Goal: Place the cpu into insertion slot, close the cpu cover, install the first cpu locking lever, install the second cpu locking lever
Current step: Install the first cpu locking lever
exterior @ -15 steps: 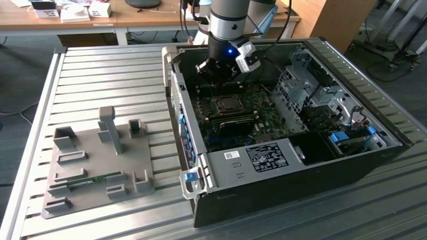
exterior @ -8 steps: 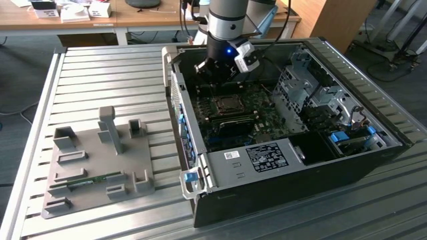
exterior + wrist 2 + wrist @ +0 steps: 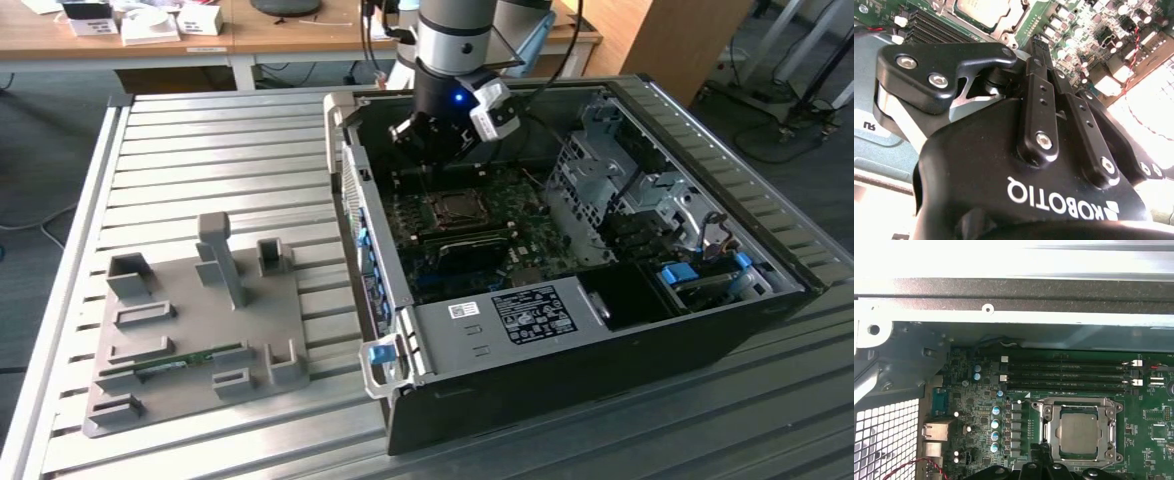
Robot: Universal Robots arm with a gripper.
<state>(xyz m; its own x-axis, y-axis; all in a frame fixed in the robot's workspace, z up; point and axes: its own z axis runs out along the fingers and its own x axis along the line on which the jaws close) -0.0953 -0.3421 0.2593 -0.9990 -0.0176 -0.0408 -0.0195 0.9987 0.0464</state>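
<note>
**Desk:** Take me across the exterior view, starting at its left.

**Me:** At about eight o'clock I have a grey fixture tray on the slatted table. A small green board lies in one of its slots. In the middle is the open computer case. My arm hangs in from twelve o'clock, with the gripper low over the motherboard.

**Desk:** What's the gripper doing?

**Me:** Clenched, as I read it. In the second wrist view the fingers run together to a single black tip, and I see nothing pinched between them.

**Desk:** And the cpu?

**Me:** The cpu is seated in its socket. Its silvery top shows through the window of the cpu cover, which lies flat around it. In the exterior view the socket is at six o'clock from my gripper, near it. In the first wrist view the tip is just beside the cover's edge, but I can't tell whether it touches. The memory slots run along one side of the socket and a row of capacitors along another.

**Desk:** Are the levers latched?

**Me:** I can't tell from here.

**Desk:** What's further right?

**Me:** The metal drive cage is at about three o'clock from the socket. A grey labelled shroud is at five o'clock.
</note>
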